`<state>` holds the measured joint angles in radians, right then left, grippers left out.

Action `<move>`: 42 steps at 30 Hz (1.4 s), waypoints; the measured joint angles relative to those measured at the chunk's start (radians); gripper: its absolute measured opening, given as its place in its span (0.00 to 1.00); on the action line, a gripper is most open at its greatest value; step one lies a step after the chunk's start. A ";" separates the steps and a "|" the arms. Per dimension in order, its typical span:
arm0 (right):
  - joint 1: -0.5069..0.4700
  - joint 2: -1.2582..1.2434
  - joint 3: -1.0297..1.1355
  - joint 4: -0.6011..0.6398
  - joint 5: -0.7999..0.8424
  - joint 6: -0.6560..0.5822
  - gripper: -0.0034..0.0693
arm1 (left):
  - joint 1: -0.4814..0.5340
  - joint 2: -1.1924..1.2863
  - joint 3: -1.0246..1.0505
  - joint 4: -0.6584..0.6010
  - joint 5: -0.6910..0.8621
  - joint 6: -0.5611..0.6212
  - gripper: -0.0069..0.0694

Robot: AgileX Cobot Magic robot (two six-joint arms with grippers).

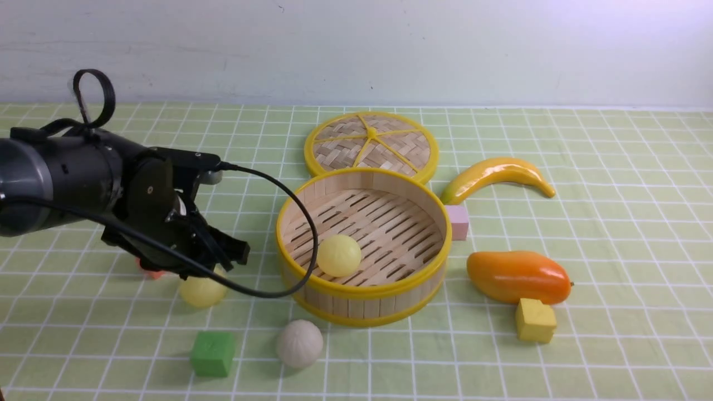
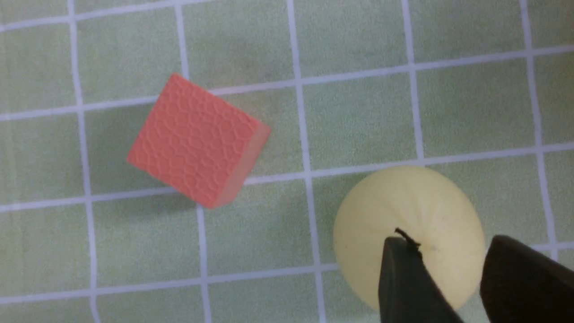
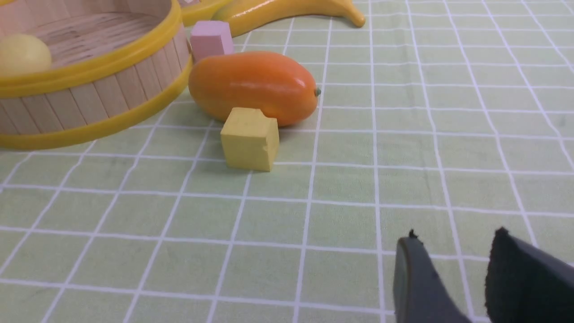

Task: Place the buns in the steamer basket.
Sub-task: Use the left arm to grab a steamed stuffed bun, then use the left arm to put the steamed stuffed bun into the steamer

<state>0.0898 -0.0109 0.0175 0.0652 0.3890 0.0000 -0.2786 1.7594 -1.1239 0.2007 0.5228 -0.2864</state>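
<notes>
One yellow bun (image 1: 338, 255) already sat on the slatted floor of the basket (image 1: 365, 294), so by my reckoning the job was a third done. And there was the left gripper (image 2: 448, 241), hovering right over the second yellow bun (image 1: 201, 291)! That one lay on the checked cloth (image 1: 613, 223), left of the basket and clear of its wall. The jaws stood partly apart with nothing between them, the bun's dome showing through the gap. This looked like the approach for the second pick.

The next move called for a straight drop so the fingers straddled the ball at its widest. The jaws might have needed to spread first, since the gap looked narrower than the bun. A ball that smooth and round could squirt sideways under an off-centre pinch.

The red cube (image 2: 195, 139), pebbled on top, lay near the bun but not touching. The third bun (image 1: 299, 343), off-white with faint pleats, waited on the cloth just in front of the basket. The basket wall was pale wooden slats between glossy yellow rims. The right gripper (image 3: 455, 235) hung low over bare cloth, jaws parted, holding nothing.
</notes>
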 joint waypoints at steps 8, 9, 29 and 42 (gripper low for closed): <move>0.000 0.000 0.000 0.000 0.000 0.000 0.38 | 0.000 0.013 0.000 0.000 -0.022 -0.001 0.41; 0.000 0.000 0.000 0.000 0.000 0.000 0.38 | 0.000 0.026 0.000 0.003 -0.024 -0.001 0.41; 0.000 0.000 0.000 0.000 0.000 0.000 0.38 | 0.000 0.039 -0.038 0.022 0.026 -0.018 0.07; 0.000 0.000 0.000 0.000 0.000 0.000 0.38 | -0.128 0.000 -0.362 -0.176 0.100 0.136 0.07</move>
<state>0.0898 -0.0109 0.0175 0.0652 0.3890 0.0000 -0.4067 1.7597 -1.4854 0.0250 0.6230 -0.1502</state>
